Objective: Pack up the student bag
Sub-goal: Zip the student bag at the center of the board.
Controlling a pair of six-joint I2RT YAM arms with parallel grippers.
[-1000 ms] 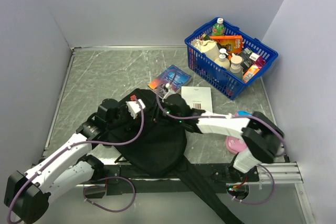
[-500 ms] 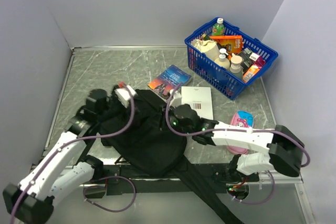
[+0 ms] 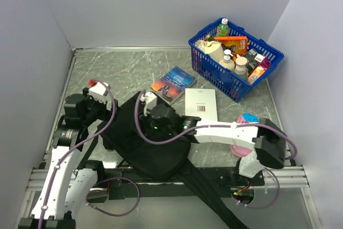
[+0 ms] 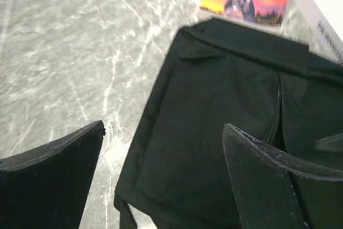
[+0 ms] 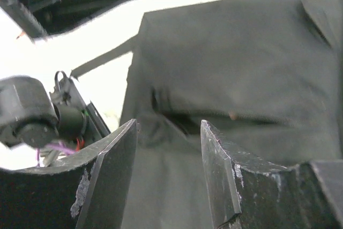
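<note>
**A:** Start at the right gripper (image 5: pixel 169 123). What has it got?

**B:** Nothing. Its jaws stand partly apart, and only black cloth shows in the gap. It hangs just above the student bag (image 3: pixel 128 154), with a zip slit (image 5: pixel 214 117) lying crosswise beneath the fingertips.

**A:** And the left gripper (image 4: pixel 163 127)?

**B:** Spread wide and empty too. It sits over the bag's left edge, with the bench (image 3: pixel 118 68) under one finger and the bag under the other.

**A:** So which arm is nearer?

**B:** The right, I'd say. It is over the bag's middle, while the left is out at the side. The bag lies flat toward the near edge of the bench. Its long axis runs from there away toward the books, and the straps (image 3: pixel 211 202) trail off to the near right.

**A:** The books?

**B:** A colourful book (image 3: pixel 173 83) lies at the bag's far end and seems to touch it. A white booklet (image 3: pixel 200 102) is just beside that, on the right.

**A:** Anything legible?

**B:** A barcode (image 3: pixel 202 109) on the booklet, but the print by it is too small. The colourful cover's title is blurred. The labels in the blue basket (image 3: pixel 220 79), far right, can't be read.
</note>
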